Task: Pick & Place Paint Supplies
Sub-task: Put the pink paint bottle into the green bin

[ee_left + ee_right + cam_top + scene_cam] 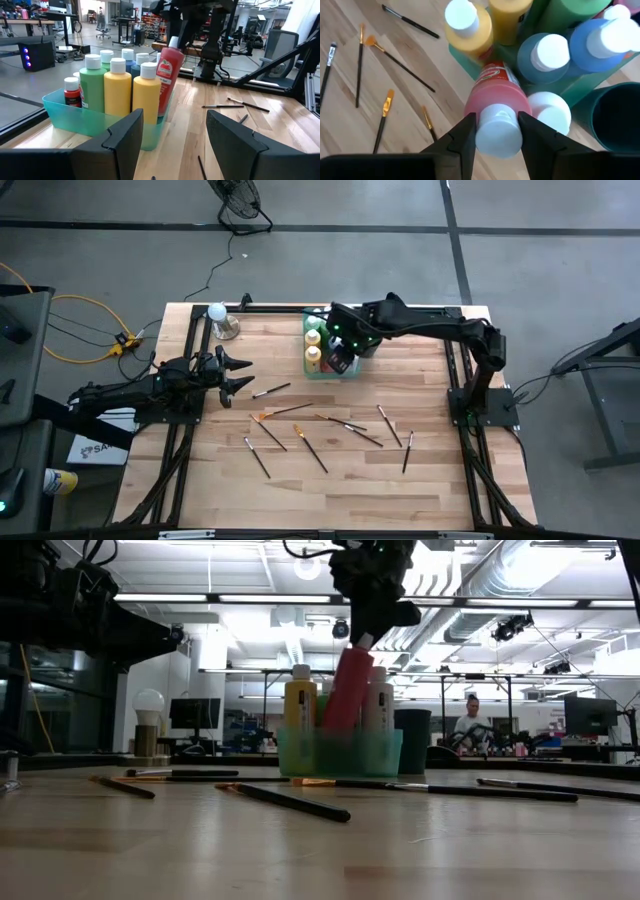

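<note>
Wooden desk, brushes scattered. We see right fingers clamped on red bottle cap, tilted into green bin. Rigid, light, slippery; cap grip suits. Left fingers wide apart, empty.

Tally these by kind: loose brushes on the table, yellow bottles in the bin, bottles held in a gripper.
Loose paintbrushes: 9
Yellow bottles: 2
Held bottles: 1, the red bottle in the right gripper
Total: 12
</note>
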Motion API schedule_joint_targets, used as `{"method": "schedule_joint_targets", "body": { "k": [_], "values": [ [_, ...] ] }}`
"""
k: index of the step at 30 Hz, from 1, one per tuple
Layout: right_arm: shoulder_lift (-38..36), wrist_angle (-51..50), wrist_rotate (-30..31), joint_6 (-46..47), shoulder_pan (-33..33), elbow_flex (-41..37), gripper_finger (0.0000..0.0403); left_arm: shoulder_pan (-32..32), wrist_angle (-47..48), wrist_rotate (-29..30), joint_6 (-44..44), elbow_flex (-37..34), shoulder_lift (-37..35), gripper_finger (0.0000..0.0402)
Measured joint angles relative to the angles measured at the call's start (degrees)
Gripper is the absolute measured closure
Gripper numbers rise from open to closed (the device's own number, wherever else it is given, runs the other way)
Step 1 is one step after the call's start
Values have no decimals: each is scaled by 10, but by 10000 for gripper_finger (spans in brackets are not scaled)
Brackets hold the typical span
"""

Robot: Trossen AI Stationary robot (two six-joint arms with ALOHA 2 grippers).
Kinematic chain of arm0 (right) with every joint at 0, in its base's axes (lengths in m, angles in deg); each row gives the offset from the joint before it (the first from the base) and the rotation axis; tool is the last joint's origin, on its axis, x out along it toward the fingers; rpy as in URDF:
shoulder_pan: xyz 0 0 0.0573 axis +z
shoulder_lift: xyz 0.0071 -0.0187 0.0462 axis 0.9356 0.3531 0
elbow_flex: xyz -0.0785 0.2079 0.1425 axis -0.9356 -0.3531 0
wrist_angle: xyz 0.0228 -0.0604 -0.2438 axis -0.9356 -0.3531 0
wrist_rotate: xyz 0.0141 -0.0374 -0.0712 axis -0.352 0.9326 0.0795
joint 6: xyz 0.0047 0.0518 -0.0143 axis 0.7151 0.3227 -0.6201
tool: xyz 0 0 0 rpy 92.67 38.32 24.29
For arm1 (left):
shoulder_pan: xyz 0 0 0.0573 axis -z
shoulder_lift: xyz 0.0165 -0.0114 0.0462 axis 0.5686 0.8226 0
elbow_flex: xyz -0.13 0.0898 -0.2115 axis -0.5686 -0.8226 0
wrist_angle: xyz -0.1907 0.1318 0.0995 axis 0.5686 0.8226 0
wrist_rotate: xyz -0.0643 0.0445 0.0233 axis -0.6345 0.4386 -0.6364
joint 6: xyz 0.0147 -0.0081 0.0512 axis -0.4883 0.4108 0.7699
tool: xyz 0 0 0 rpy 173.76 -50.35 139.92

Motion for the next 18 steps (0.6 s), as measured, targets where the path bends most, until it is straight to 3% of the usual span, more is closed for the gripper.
{"method": "schedule_joint_targets", "body": {
  "k": [18],
  "values": [
    [10,21,16,7,-3,0,252,0,0,0,0,0,0,190]
  ]
}}
